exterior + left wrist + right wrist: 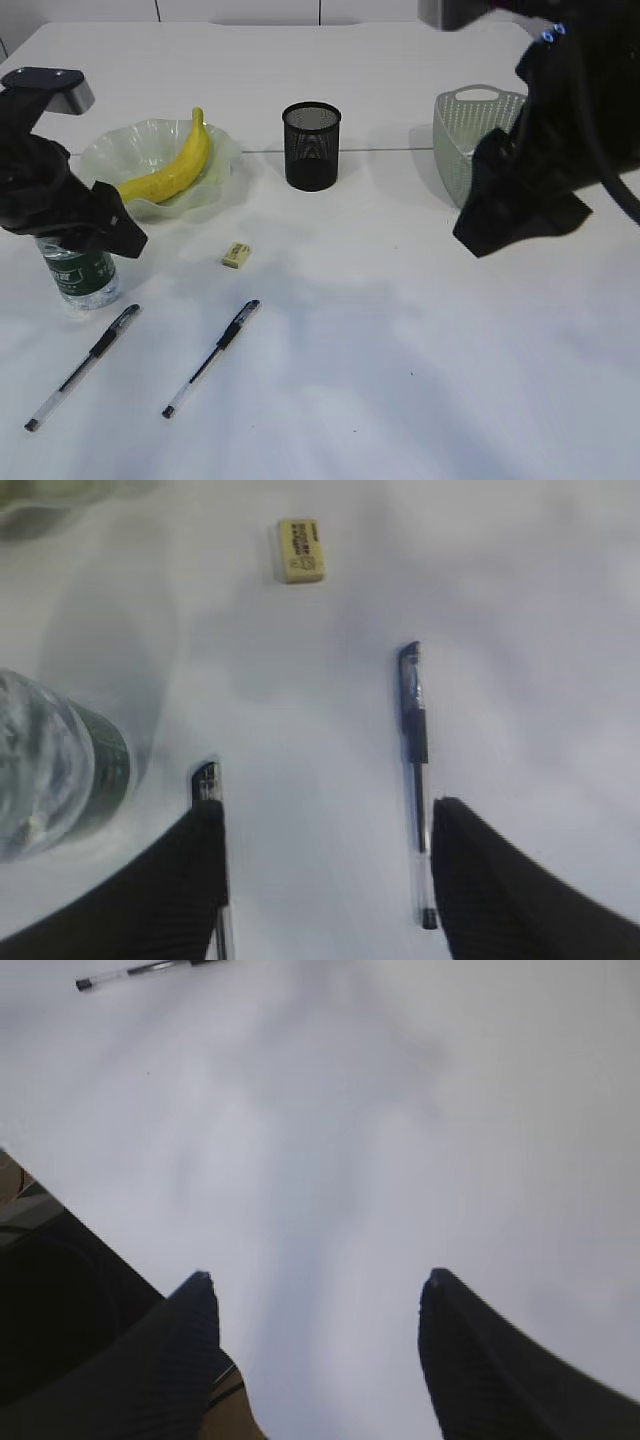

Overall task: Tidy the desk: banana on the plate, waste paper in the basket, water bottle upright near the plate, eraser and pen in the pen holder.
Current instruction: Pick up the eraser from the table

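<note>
left claw open, empty, above bench; one pen just inside its right finger, another under the left, bottle beside. risk: descent knocks the bottle over. right claw open, empty.

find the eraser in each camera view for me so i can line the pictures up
Exterior view: the eraser lies left of centre on the table, in front of the plate.
Left wrist view: the eraser sits near the top edge, left of centre.
Right wrist view: not in it.
Shared landmark: the pen lying nearest the eraser; the pen at the top left of the right wrist view may be the same one, but that is unclear.
</note>
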